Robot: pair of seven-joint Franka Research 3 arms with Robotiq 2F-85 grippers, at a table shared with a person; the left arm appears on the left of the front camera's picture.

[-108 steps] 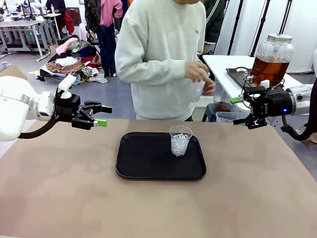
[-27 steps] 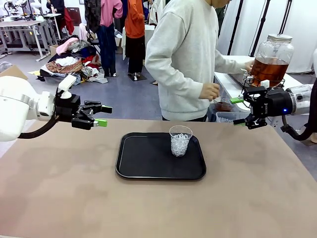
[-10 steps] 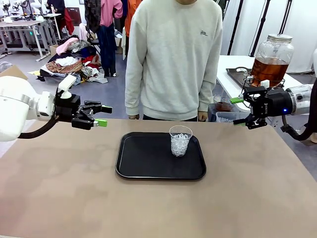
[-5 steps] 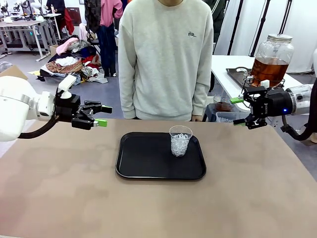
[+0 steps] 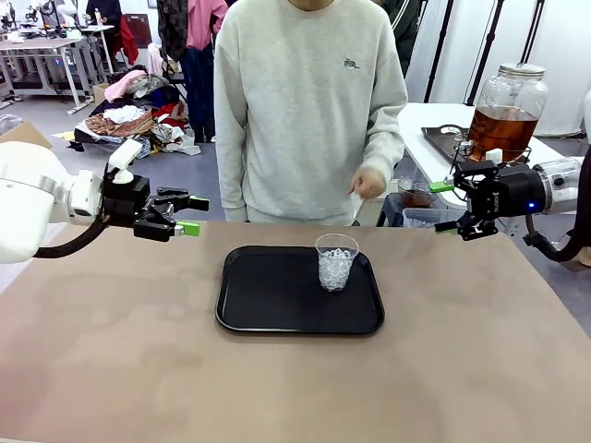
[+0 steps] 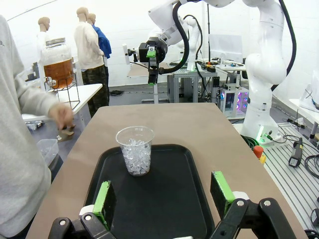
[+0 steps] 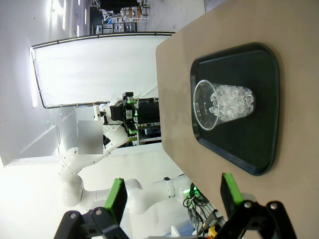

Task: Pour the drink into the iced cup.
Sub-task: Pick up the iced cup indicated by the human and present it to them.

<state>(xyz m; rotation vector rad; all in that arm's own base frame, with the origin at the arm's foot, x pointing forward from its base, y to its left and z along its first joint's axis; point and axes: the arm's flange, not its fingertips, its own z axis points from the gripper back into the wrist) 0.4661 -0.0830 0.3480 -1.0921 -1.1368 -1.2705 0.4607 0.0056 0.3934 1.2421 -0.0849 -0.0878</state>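
The iced cup (image 5: 335,261) stands upright on the black tray (image 5: 268,309), centre frame, about midway between the claws. The left gripper (image 5: 195,214) and right gripper (image 5: 443,207) both hang wide open, empty. The drink (image 5: 501,131) sits in a glass jar (image 5: 511,88), upper right, behind the right gripper — the nearer arm, I'd say.

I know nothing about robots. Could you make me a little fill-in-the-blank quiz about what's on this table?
The clear cup stands on a ____ tray.
The cup holds only ____.
The drink sits in a glass jar on a ____ side table.
The left pincer and right pincer are both ____, holding nothing.
Missing words: black, ice, white, open.
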